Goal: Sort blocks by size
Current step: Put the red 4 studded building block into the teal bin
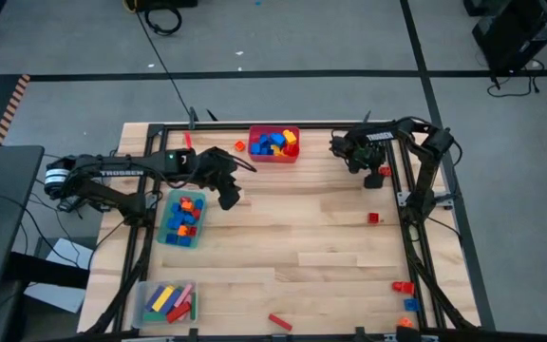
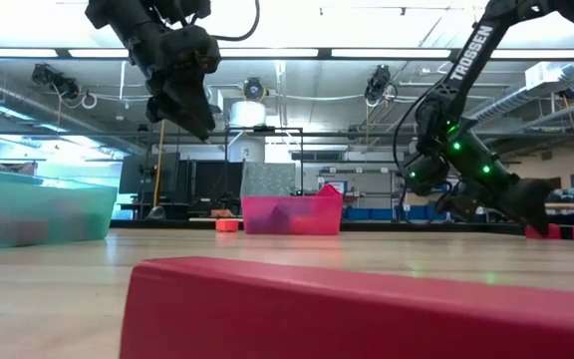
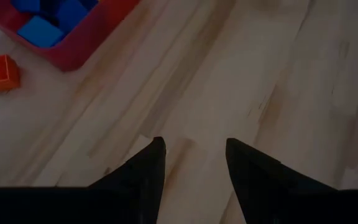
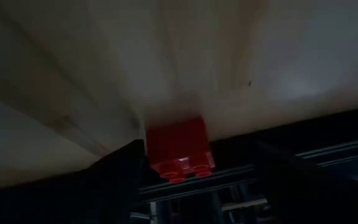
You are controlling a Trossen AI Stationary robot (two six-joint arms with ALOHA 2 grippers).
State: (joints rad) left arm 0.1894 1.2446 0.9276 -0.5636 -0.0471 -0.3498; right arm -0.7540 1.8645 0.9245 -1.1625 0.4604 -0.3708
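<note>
Wood tabletop (image 1: 292, 228) inside a dark frame, grey floor around it; low view looks into a lab with strip lights behind.

We see three bins. Red bin (image 1: 274, 144) at 12 o'clock of the table, full of mostly blue blocks with some red and yellow. Teal bin (image 1: 182, 218) at 9 o'clock, holding small blue and orange blocks. Clear bin (image 1: 166, 303) at 7 o'clock, holding long bars in yellow, pink, green, red.

Loose blocks: orange block (image 1: 239, 145) just beside the red bin on its 9 o'clock side, small red cube (image 1: 373, 218) at 3 o'clock, red bar (image 1: 280, 322) at 6 o'clock, and a few red, orange and blue pieces (image 1: 406, 304) at 5 o'clock near the frame.

Left gripper (image 1: 228, 197) hangs above bare wood between the teal and red bins. Fingers (image 3: 148, 168) are parted with nothing between them; we see only table through the gap.

Right gripper (image 1: 380, 177) is low at 2 o'clock by the frame rail, jaws spread wide. Red block (image 4: 179, 150) sits on the table edge between the fingers; we can't tell whether they touch it.
</note>
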